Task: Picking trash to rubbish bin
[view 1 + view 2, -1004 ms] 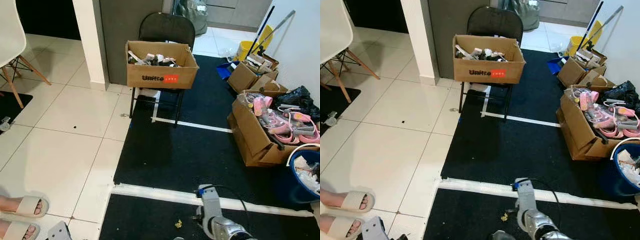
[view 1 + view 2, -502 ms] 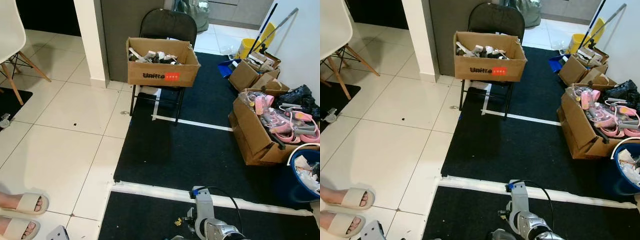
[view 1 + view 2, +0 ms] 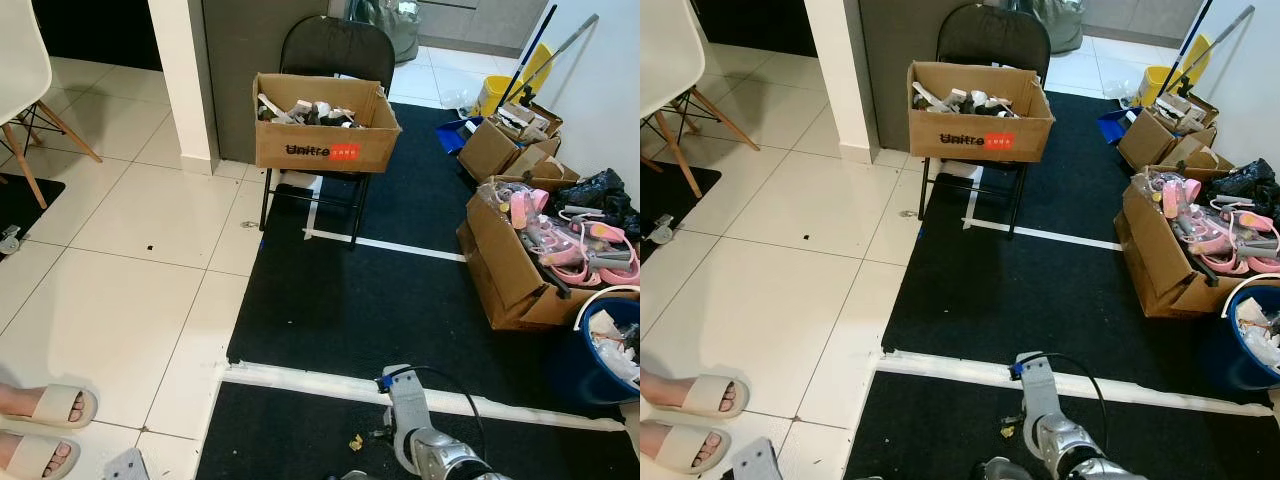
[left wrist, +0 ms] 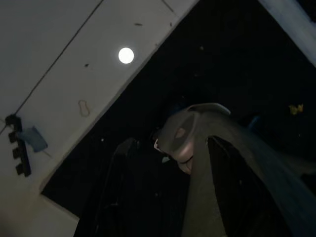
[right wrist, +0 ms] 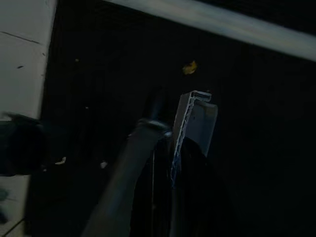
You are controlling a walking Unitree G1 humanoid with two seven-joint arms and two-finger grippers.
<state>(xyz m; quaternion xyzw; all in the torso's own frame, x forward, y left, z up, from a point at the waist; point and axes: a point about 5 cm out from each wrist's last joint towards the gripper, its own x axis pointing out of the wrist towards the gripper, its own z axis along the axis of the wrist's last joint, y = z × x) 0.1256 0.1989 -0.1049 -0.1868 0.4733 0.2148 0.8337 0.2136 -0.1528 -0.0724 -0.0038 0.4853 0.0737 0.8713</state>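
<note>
A small yellow scrap of trash (image 3: pixel 355 441) lies on the black mat (image 3: pixel 350 300), just below the white tape line (image 3: pixel 300 381) and well in from the mat's left edge; it also shows as a yellow speck in the right wrist view. The right gripper (image 5: pixel 170 143) hangs above the mat not far from the scrap, its dark fingers pressed on a pale flat piece (image 5: pixel 195 123) — a strip of plastic or card, as far as the dim picture tells. The left gripper (image 4: pixel 163 163) hangs low over the mat's edge by the white tiles, and whether its fingers are spread or pressed together I cannot tell. The blue bin (image 3: pixel 610 350) stands at the far right, already holding white waste, well apart from the scrap. The risk I judge is twofold — the pale piece could slip on the way to the bin, and a scrap so small and flat could be pushed along the mat rather than pinched. A person's sandalled feet (image 3: pixel 40 430) stand on the tiles to the left.
</note>
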